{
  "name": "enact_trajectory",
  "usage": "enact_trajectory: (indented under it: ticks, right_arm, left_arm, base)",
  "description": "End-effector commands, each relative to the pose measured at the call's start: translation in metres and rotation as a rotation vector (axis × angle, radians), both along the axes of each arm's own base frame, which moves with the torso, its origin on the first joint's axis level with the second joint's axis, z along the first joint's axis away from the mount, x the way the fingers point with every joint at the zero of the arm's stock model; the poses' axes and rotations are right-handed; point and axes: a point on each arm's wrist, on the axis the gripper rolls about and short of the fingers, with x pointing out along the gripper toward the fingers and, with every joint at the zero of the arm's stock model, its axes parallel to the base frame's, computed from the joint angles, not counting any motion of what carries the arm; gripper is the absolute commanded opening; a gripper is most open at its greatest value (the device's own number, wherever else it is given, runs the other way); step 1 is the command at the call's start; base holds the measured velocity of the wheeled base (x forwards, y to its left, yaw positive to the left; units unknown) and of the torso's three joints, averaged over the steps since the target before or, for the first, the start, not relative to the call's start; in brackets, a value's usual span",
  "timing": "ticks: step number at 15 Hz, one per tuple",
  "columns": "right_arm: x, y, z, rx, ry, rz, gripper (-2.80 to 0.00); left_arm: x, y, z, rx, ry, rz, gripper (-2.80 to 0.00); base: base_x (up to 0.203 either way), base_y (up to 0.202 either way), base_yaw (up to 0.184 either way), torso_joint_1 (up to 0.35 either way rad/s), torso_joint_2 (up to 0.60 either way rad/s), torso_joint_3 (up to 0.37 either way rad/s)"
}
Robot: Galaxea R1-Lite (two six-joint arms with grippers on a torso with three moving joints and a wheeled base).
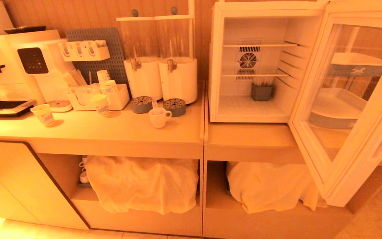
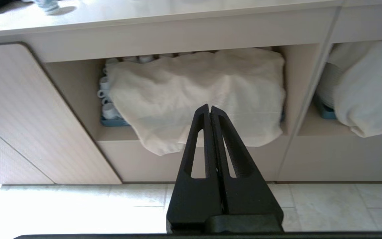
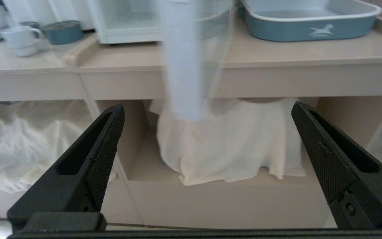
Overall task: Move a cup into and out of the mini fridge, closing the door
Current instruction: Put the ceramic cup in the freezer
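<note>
Counter [image 1: 118,132] holds cup [image 1: 159,117] near its front edge, left of fridge [image 1: 254,66]. Door [image 1: 350,99] swung wide, overhanging the edge. Left gripper [image 2: 210,107] closed and empty, right gripper [image 3: 207,109] wide open, both low. Cloths [image 1: 141,182] hide shelf contents.

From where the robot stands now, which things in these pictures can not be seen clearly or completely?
- Head view: whatever lies under the two white cloths on the lower shelves is covered; only some small cups show beside the left one.
- Head view: the door is cut off by the right edge.
- Head view: the dark container in the mini fridge; its contents are too small to identify.
- Right wrist view: the door's edge is blurred, hiding the shelf behind.
</note>
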Motion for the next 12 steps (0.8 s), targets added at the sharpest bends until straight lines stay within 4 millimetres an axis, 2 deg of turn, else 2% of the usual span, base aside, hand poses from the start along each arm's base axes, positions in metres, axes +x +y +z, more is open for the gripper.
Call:
enact_trajectory:
  ticks: [1, 12]
  right_arm:
    - [0.0013, 0.0000, -0.0042, 0.000, 0.017, 0.000, 0.00]
    - [0.0013, 0.0000, -0.0042, 0.000, 0.017, 0.000, 0.00]
  left_arm:
    - [0.0000, 0.0000, 0.0000, 0.000, 0.000, -0.001, -2.80]
    - [0.0000, 0.0001, -0.0002, -0.002, 0.002, 0.002, -2.80]
  base:
    - [0.000, 0.191, 0.001, 0.012, 0.00, 0.012]
    - [0.000, 0.193, 0.001, 0.002, 0.00, 0.002]
